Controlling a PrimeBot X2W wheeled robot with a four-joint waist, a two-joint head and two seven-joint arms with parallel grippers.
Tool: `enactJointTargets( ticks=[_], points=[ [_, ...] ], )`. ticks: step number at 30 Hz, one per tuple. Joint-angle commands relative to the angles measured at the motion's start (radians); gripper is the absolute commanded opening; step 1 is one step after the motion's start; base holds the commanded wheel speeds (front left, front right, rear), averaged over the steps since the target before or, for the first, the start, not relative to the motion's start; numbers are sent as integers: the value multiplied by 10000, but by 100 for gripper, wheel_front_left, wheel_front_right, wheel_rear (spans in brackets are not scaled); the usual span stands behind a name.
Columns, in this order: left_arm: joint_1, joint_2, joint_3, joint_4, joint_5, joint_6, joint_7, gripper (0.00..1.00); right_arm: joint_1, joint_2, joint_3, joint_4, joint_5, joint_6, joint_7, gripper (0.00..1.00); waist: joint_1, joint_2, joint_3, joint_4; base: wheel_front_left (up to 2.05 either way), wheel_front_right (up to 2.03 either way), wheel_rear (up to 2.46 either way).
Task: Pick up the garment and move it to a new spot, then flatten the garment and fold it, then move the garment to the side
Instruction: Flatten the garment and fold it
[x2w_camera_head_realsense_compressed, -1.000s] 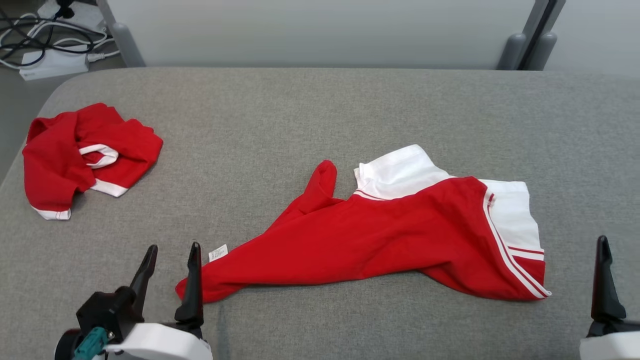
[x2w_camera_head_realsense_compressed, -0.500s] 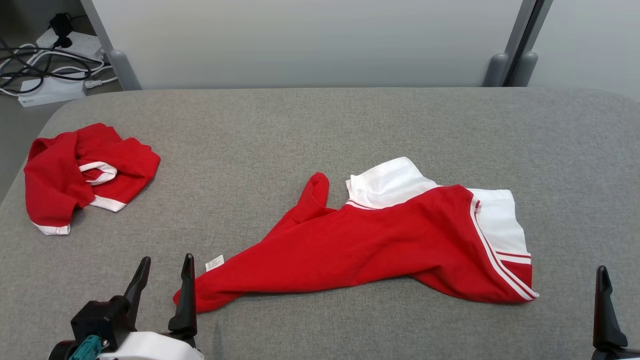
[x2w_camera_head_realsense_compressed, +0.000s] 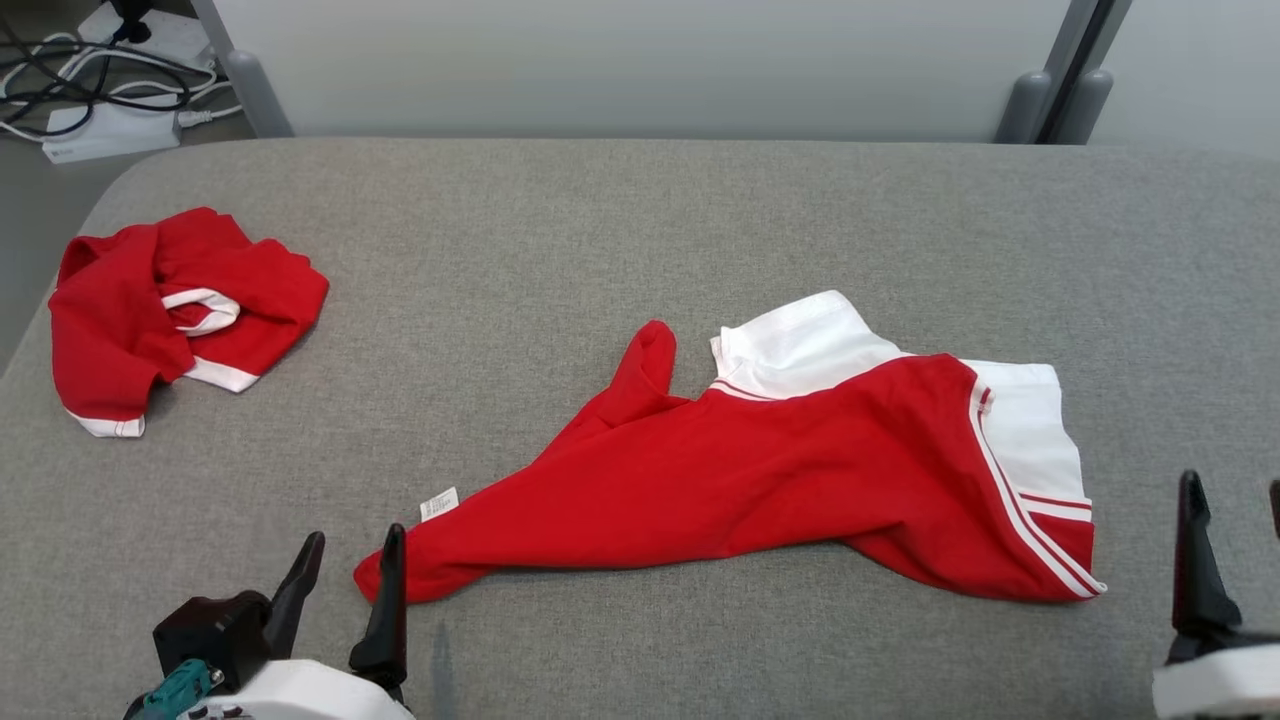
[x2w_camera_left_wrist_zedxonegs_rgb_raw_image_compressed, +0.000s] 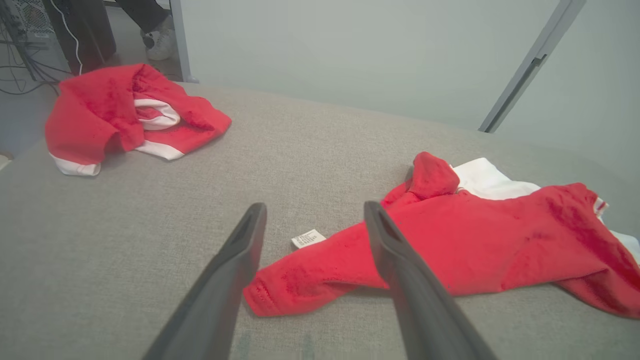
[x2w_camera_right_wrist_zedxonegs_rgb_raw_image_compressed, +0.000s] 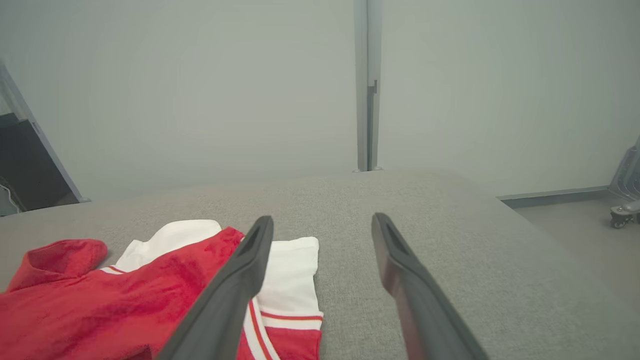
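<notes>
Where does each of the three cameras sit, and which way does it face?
Head view: on the head, looking down at the grey fabric table; left end effector and right end effector at bottom corners.
Left wrist view: low over the table, facing the red and white garment's labelled tip; own fingers.
Right wrist view: facing that garment's white end and the wall; own fingers.
All share that garment.

**Soft red cloth lying on coarse grey fabric, matt dark fingers nearby**

Just ahead of the left gripper (x2w_camera_head_realsense_compressed: 355, 535), the red and white garment (x2w_camera_head_realsense_compressed: 760, 480) is showing as soft, matt cloth, creasing loosely. A small white label (x2w_camera_head_realsense_compressed: 438, 504), papery or woven, is sitting beside the fingertips. Beneath both grippers, the grey tabletop (x2w_camera_head_realsense_compressed: 600, 230) is looking like coarse, matt woven fabric. The long fingers of the left gripper and right gripper (x2w_camera_head_realsense_compressed: 1233, 482) are looking smooth, dark and matt, like plastic. Behind them, the pale wrist shell (x2w_camera_head_realsense_compressed: 300, 690) is shining faintly.
</notes>
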Motion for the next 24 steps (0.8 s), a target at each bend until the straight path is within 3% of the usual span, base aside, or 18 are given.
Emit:
enactJointTargets(
  ticks=[1, 7, 15, 24],
  points=[
    [-312, 96, 378, -156, -176, -107, 30, 100, -609, -328, 323, -218, -65, 0, 121, 100, 0, -1, 174, 82, 0, 0, 0],
    [-806, 81, 427, 439, -889, -717, 495, 100, -2529, -1641, 1357, 628, 711, 0, 1498, 100, 0, -1, 1032, 325, 0, 0, 0],
    [-1911, -181, 448, 1423, -1227, -1398, 335, 100, -4955, -3449, 2842, 1897, 1595, 0, 2974, 100, 0, -1, 2124, 926, 0, 0, 0],
    [-2334, -544, 225, 2211, -1466, -1936, 131, 100, -6597, -4151, 4451, 3072, 2235, 0, 3699, 100, 0, -1, 2534, 1278, 0, 0, 0]
  ],
)
